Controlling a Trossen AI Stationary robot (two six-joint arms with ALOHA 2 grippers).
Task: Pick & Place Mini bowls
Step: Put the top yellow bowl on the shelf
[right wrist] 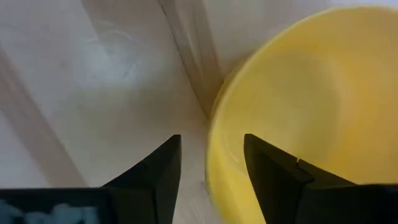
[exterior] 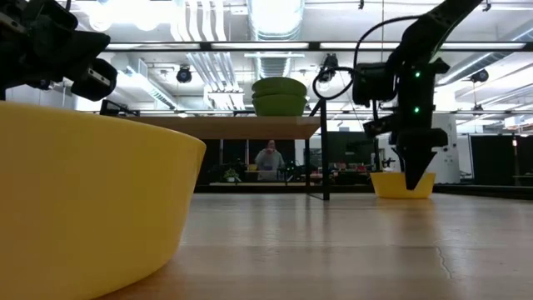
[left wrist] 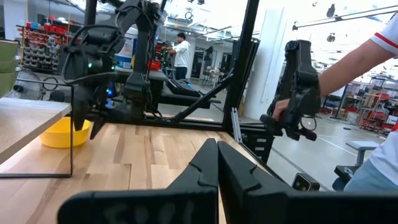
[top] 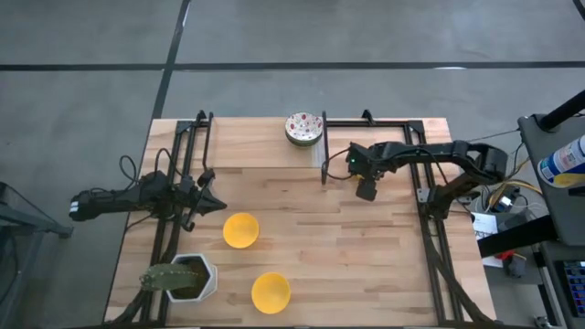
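Three plain yellow mini bowls are in view. One (right wrist: 298,106) sits upright on the table under my right gripper (right wrist: 211,168), which hides it in the high view. It also shows in the low view (exterior: 391,185) and the left wrist view (left wrist: 59,134). My right gripper (top: 366,189) is open and points down, its fingers astride the bowl's rim. Two more yellow bowls (top: 240,230) (top: 271,291) rest on the table nearer the front. Speckled bowls (top: 303,128) are stacked on a raised shelf at the far edge. My left gripper (top: 215,203) is shut and waits at the left. My right gripper comes at the yellow bowl from above, with one finger (right wrist: 273,180) inside it and the other (right wrist: 155,174) outside, the rim (right wrist: 214,149) between them. Whether either finger touches the wall I cannot tell. The bowl rests on the table.
A white hexagonal pot with a cactus (top: 187,279) stands at the near left corner. Black frame rails (top: 187,164) (top: 425,183) run along both sides of the table. A person's hand (left wrist: 283,112) holds a handle beyond the table's front edge. Bare wood lies in the middle.
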